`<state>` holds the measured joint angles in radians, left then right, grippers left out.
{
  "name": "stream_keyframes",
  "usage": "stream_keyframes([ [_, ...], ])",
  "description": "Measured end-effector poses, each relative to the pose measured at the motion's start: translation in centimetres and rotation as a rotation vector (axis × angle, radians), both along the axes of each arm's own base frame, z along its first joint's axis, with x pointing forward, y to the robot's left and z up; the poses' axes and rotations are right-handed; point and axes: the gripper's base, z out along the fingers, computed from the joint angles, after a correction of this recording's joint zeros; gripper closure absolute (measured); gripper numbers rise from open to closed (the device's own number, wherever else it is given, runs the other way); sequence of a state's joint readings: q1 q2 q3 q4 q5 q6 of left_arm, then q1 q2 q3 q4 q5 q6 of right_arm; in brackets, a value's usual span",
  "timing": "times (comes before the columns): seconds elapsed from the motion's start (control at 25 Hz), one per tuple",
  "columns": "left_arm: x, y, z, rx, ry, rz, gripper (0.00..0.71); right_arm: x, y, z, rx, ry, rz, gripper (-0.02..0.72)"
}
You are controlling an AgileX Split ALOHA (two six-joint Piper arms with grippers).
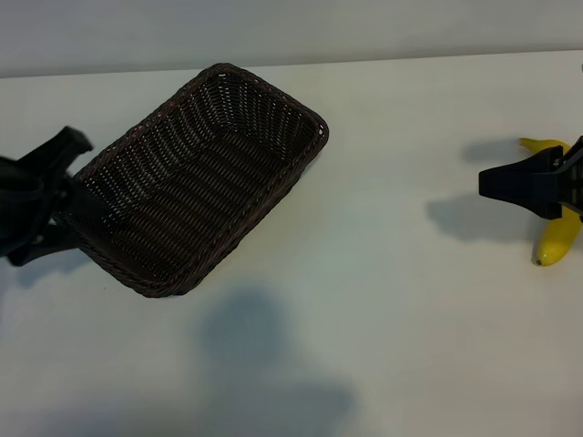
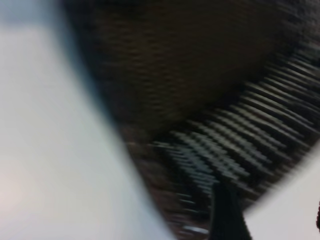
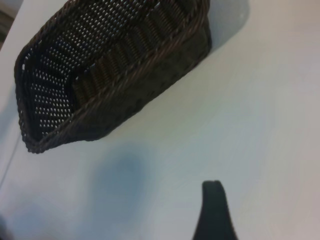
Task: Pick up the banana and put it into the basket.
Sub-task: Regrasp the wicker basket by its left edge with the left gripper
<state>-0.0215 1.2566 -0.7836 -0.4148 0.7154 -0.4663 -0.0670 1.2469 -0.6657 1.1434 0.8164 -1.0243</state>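
The dark brown wicker basket (image 1: 196,182) lies slantwise on the white table, left of centre, with nothing in it. My left gripper (image 1: 69,191) is at its left corner, open, one finger on each side of that corner; I cannot tell whether they touch it. The left wrist view is partly filled by the basket's weave (image 2: 235,120), with one finger (image 2: 227,212) in front of it. The yellow banana (image 1: 557,238) lies at the far right edge. My right gripper (image 1: 496,182) hovers over the banana's middle, open and empty. One right finger (image 3: 214,210) shows above bare table, with the basket (image 3: 150,70) farther off.
The white table (image 1: 392,300) stretches bare between the basket and the banana. A soft dark shadow (image 1: 264,355) falls on its front middle. The table's back edge meets a pale wall (image 1: 291,27).
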Motion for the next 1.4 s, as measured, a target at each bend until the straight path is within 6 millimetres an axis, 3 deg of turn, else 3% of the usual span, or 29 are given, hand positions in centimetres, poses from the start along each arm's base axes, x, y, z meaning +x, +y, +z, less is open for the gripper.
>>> stream_keyframes([
  [0.28,-0.7,0.5,-1.1,0.051,0.149,-0.002,0.242,0.0,0.0,0.0,0.004,0.005,-0.005,0.182],
  [0.68,1.6,0.6,-4.7,0.057,0.251,0.046,0.242,0.0,0.0,0.0,0.007,0.009,-0.01,0.182],
  [1.4,4.6,0.4,-9.5,0.032,0.251,0.103,0.242,0.0,0.0,0.0,0.01,0.009,-0.012,0.182],
])
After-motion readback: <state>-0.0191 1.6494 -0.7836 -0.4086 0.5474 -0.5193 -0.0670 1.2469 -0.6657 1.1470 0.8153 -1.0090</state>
